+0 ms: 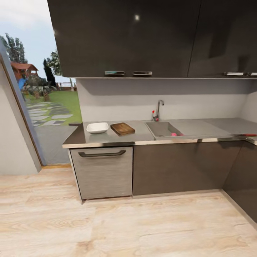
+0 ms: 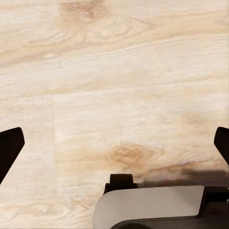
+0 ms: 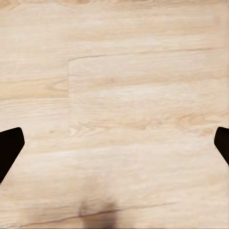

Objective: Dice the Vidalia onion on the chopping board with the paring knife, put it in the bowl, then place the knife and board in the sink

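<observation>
The head view takes in the kitchen from a few steps back. On the grey countertop [image 1: 142, 135] stand a white bowl [image 1: 97, 127] and, just right of it, the brown chopping board [image 1: 122, 128]. Right of the board is the steel sink [image 1: 160, 128] with its chrome tap [image 1: 158, 110]. The pinkish Vidalia onion [image 1: 174, 134] peeks over the sink's front rim. A slim dark thing with a red end, likely the paring knife [image 1: 244, 135], lies on the counter at far right. My left gripper [image 2: 114, 148] and right gripper [image 3: 114, 148] are open over the wooden floor, holding nothing.
Dark cabinets hang above the counter and stand below it, with a grey dishwasher front [image 1: 102, 171] at left. An open doorway [image 1: 46, 107] to a garden is further left. The counter turns a corner at right. Light wood floor [image 1: 125, 225] lies between me and the cabinets.
</observation>
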`<state>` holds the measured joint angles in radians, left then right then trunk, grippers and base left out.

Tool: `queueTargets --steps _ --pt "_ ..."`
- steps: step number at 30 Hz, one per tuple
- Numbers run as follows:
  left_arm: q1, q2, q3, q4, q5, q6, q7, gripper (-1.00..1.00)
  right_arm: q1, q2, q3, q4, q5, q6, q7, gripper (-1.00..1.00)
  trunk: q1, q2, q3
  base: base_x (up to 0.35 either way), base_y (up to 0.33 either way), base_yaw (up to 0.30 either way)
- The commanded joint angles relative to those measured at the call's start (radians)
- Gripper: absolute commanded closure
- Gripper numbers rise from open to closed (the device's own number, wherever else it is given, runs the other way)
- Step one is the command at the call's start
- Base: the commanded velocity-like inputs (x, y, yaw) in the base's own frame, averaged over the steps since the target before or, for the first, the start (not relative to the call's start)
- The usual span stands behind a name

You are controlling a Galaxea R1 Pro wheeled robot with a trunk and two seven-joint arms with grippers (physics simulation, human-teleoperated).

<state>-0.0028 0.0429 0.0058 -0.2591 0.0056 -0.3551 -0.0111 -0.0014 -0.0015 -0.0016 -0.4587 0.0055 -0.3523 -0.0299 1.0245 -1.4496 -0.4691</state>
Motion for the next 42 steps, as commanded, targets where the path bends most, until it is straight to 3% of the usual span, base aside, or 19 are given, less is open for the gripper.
queueTargets --steps 1,27,42 --pt "0.000 0.000 0.000 0.000 0.001 -0.002 -0.001 -1.00 0.000 0.000 0.000 0.000 0.001 -0.003 -0.002 -1.00 0.000 0.000 -0.001 0.277 -0.220 0.248" --pt "0.000 -0.001 0.002 -0.002 0.003 -0.002 -0.001 -1.00 0.000 0.000 0.000 -0.001 0.001 -0.004 -0.002 -1.00 0.000 0.000 -0.001 0.188 -0.199 0.244" --pt "0.000 -0.001 0.002 -0.002 0.004 -0.002 -0.003 -1.00 0.000 0.000 0.000 -0.001 0.001 -0.004 -0.002 -1.00 -0.003 0.007 0.002 0.003 -0.003 0.030"
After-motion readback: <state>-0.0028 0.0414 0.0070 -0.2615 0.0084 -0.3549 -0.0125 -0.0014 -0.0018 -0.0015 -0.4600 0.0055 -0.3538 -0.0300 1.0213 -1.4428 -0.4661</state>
